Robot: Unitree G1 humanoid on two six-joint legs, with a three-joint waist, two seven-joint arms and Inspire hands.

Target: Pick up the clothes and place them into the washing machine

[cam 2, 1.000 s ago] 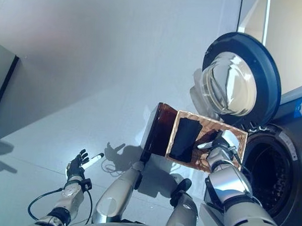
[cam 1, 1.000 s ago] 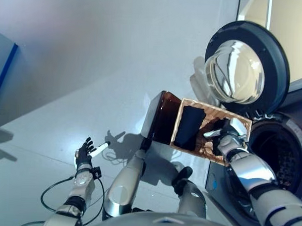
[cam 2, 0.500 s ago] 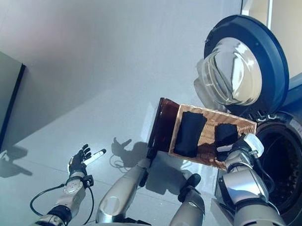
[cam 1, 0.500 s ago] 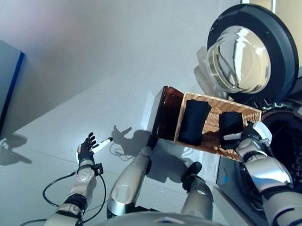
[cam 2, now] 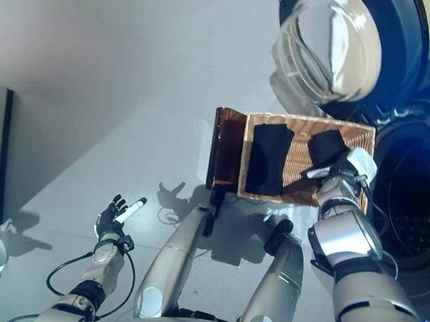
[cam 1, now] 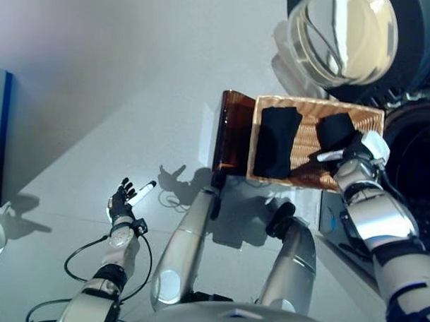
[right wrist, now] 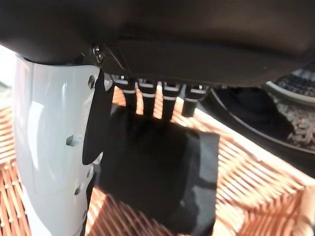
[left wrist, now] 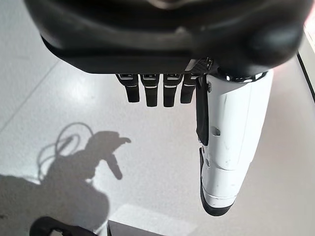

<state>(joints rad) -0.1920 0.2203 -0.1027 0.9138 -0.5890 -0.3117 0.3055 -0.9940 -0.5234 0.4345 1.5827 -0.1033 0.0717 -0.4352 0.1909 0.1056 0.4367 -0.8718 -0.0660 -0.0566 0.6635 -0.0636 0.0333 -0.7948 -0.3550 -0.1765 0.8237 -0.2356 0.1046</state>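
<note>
washer door cropped, drum cut off

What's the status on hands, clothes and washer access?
Right hand open over dark garment in wicker basket, no grip yet. Second dark garment beside it. Left hand open, idle. Washing machine door open; nothing blocking.

Silver-grey cylindrical shells are covering both arms, with dark bands breaking up the forearms and wrists. Each arm is ending in a dark hand, the left hand and the right hand, and each thumb is wearing a smooth white cover tipped in black, with small holes showing along its side.
</note>
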